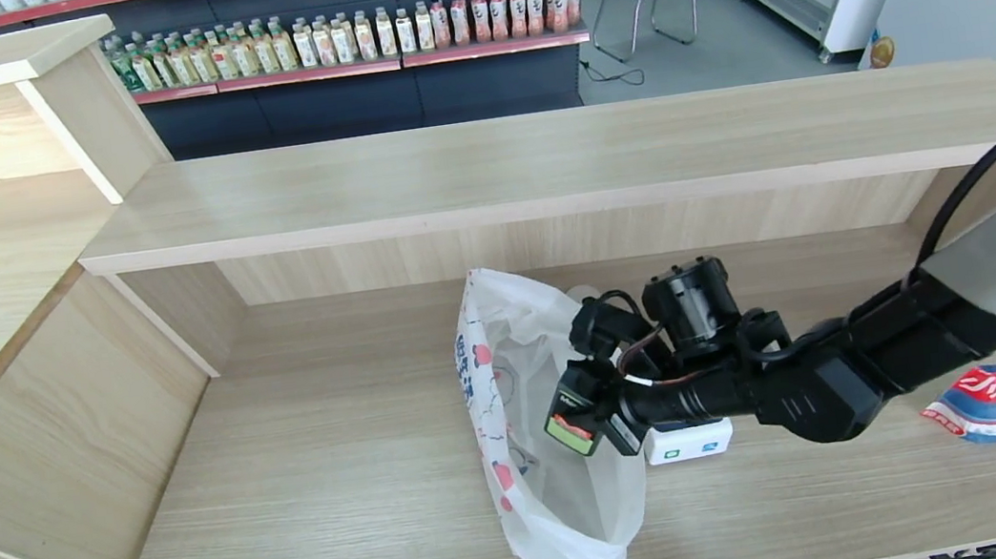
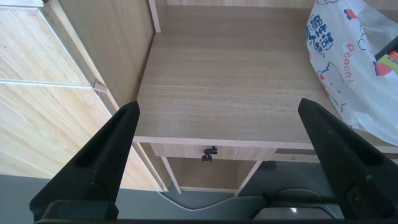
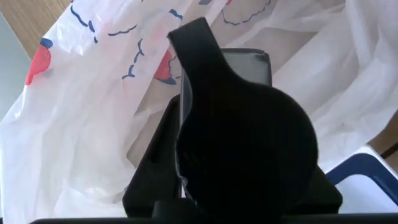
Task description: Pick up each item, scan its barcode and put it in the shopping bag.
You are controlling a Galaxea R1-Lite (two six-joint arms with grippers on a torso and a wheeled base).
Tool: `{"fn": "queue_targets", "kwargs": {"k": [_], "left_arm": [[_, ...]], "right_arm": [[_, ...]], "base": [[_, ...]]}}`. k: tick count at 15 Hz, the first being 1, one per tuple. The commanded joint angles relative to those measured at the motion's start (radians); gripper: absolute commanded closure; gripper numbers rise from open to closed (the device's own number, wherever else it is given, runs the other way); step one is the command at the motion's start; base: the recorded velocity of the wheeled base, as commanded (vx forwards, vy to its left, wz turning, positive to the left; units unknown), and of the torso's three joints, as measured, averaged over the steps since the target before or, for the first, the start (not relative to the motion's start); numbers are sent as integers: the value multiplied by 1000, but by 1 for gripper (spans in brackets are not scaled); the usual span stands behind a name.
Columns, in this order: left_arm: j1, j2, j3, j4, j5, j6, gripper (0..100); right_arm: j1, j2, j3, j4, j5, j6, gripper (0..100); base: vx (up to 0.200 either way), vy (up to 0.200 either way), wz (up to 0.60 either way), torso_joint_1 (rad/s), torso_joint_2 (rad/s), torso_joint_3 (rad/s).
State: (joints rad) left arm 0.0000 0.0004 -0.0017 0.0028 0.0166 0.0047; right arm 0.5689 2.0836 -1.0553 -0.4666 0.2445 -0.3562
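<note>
Right pincer (image 1: 587, 404) clamps a dark rectangular box (image 1: 570, 424) over crinkly plastic shopping bag (image 1: 489, 396); left pincer (image 2: 219, 109) gapes empty.

High head, low wrists, shared bag (image 1: 492, 367)

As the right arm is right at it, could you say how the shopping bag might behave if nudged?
The shopping bag looks like thin, crumpled film, so it would probably fold rather than resist. It slumps on the counter with its mouth open, so a push could close it. It seems lightly filled, so it may slide easily.
</note>
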Motion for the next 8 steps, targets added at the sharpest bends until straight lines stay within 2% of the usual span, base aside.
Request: {"fn": "queue_targets", "kwargs": {"k": [1,3,4,8], "left_arm": [[0,0,0,0,0,0,0],[0,0,0,0,0,0,0],[0,0,0,0,0,0,0],[0,0,0,0,0,0,0]], "right_arm": [[14,67,3,-50,-1,-9,100],[16,82,-2,-73,-1,-9,100],[16,92,-3,-75,3,-9,0],[16,64,-3,-107,6,88,0]], "base": [[0,0,0,0,0,0],[0,0,0,0,0,0],[0,0,0,0,0,0],[0,0,0,0,0,0]]}}
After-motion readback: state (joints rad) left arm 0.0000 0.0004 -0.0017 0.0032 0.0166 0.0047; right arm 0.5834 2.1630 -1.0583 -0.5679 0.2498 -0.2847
